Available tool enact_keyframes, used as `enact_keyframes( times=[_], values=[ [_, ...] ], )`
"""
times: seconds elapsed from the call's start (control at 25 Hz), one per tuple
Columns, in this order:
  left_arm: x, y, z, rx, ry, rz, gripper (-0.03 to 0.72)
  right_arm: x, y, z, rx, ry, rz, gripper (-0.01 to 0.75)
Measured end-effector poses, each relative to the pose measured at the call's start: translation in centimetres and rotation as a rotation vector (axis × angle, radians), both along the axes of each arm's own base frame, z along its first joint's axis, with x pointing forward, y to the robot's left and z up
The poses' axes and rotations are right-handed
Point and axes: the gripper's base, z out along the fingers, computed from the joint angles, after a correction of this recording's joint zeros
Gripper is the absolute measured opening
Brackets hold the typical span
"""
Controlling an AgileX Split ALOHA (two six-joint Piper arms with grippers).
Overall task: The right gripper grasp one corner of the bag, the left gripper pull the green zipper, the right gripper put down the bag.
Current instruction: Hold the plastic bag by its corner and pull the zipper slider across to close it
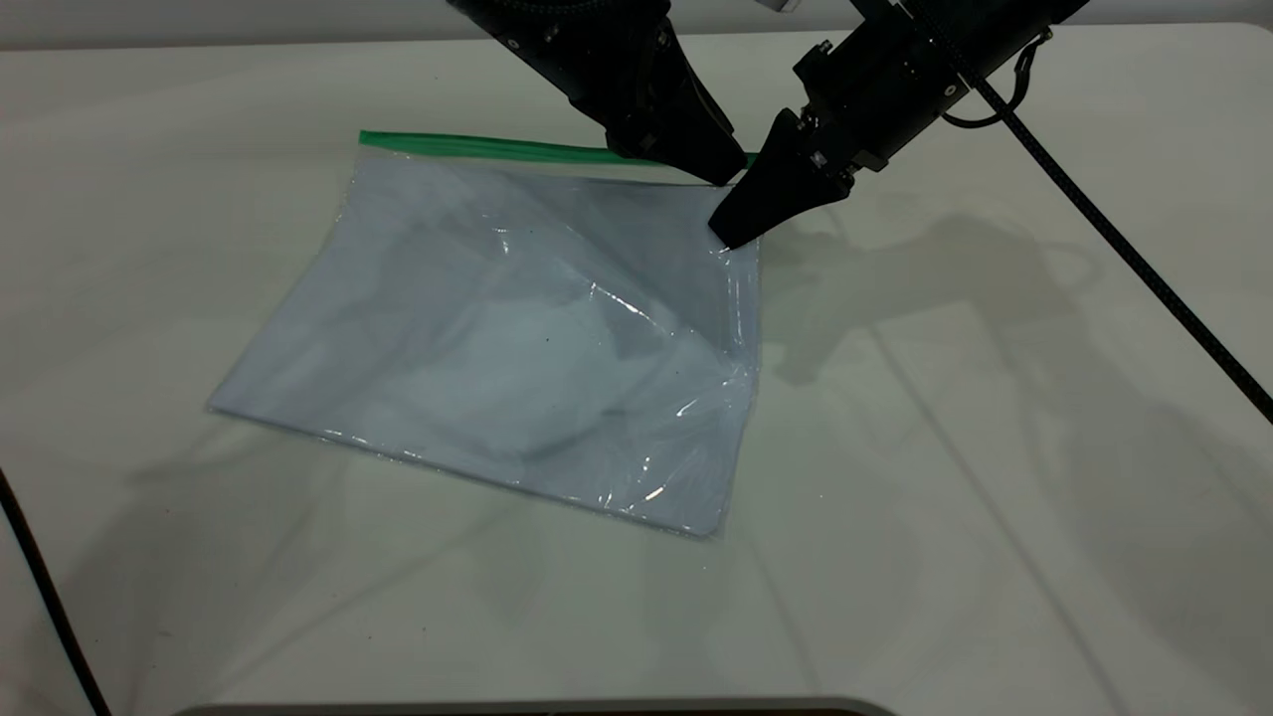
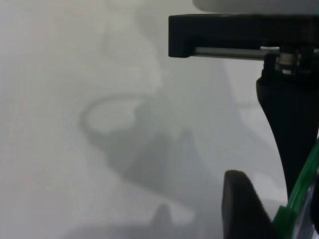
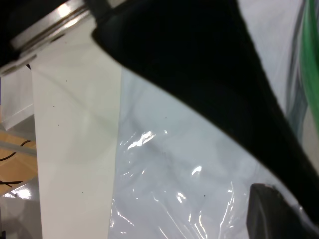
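Observation:
The bag (image 1: 517, 338), a clear pouch with pale bluish sheets inside, is held up by its far right corner over the middle of the table. The green zipper (image 1: 497, 147) runs along its far edge. My right gripper (image 1: 726, 237) is shut on the bag's right edge, just below the far right corner. In the right wrist view (image 3: 301, 211) crinkled plastic (image 3: 174, 164) runs between its fingers. My left gripper (image 1: 736, 175) has its tips at the zipper's right end, close beside the right gripper. In the left wrist view (image 2: 286, 214) the green strip and its tab (image 2: 285, 218) sit close by the open black fingers.
The white table (image 1: 995, 447) spreads all round the bag. A black cable (image 1: 1124, 249) hangs from the right arm across the table's right side. Another cable (image 1: 50, 607) runs along the near left edge.

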Motion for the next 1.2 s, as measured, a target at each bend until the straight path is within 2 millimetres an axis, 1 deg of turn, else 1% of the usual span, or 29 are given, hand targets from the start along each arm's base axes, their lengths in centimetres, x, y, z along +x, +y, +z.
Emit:
enact_keyframes(
  times=[0.16,0.4,0.56,1.04,1.2],
  values=[
    [0.0,0.0,0.0,-0.003,0.000,0.001,0.307,0.0,0.0,0.0,0.000,-0.001,0.000,0.033],
    [0.0,-0.1,0.0,-0.005,0.000,0.000,0.158,0.0,0.0,0.0,-0.001,-0.002,-0.002,0.033],
    [0.0,-0.1,0.0,-0.004,-0.005,-0.006,0.084,0.0,0.0,0.0,-0.002,-0.003,-0.003,0.033],
    [0.2,-0.1,0.0,0.005,-0.039,-0.001,0.075,0.3,-0.4,0.0,-0.003,-0.007,-0.018,0.033],
    [0.4,0.0,0.0,0.010,-0.053,0.013,0.075,0.6,-1.3,0.0,0.004,-0.003,-0.043,0.033]
  ],
)
